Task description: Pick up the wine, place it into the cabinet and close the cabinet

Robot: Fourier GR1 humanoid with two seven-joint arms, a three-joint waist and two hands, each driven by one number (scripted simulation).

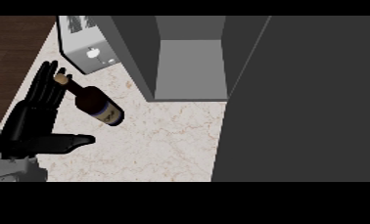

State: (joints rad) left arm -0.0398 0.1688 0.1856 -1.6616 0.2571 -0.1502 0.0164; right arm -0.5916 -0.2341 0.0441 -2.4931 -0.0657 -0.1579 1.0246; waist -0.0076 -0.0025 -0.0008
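A dark wine bottle (94, 101) with a cork top and a blue label stands on the marble counter (166, 140), leaning toward the upper left as seen from above. My left hand (33, 120) is just left of it, fingers straight and pointing up, thumb stretched out to the right below the bottle. Its fingertips (49, 74) lie close by the bottle's neck without curling round it. The grey cabinet (189, 66) stands open at the top centre, its inside bare. Its open door (300, 100) fills the right side. My right hand does not show.
A silver toaster (86, 47) stands at the upper left, beside the cabinet's left wall. Dark wood floor (22, 47) shows beyond the counter's left edge. Bare marble lies between the bottle and the cabinet door.
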